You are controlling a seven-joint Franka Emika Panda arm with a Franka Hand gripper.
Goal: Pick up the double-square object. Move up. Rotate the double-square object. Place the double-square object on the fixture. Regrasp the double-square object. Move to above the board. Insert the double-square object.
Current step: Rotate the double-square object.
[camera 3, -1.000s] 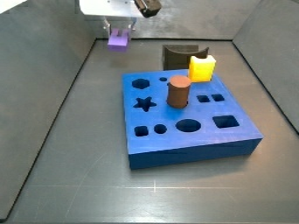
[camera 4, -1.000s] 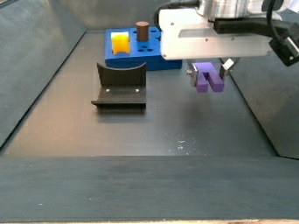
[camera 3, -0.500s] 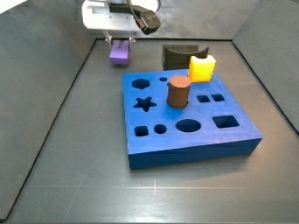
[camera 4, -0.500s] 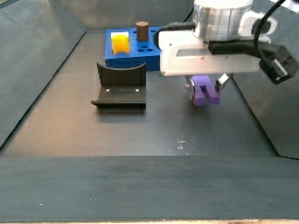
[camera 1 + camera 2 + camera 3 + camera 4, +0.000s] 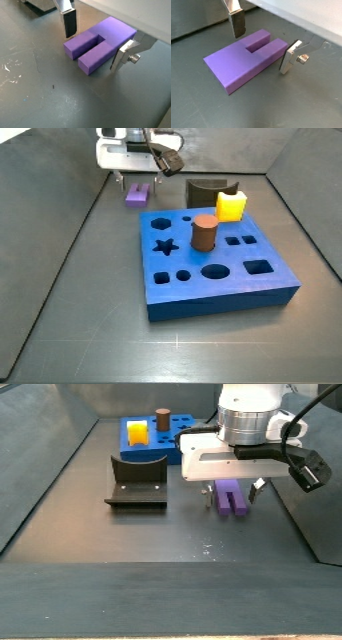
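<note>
The purple double-square object lies flat on the dark floor, also shown in a wrist view and in both side views. My gripper is low over it, with the object between the fingers. The jaws are open: one finger stands clear of the object, the other is right at its side. In a side view the gripper is left of the dark fixture. The blue board lies nearer the front.
A yellow block and a brown cylinder stand in the board. In a side view the fixture sits left of the gripper, with the board behind. Grey walls enclose the floor.
The gripper came down with the double-square object hanging from it. The object now rests on the floor, and a gap shows between it and one finger.
</note>
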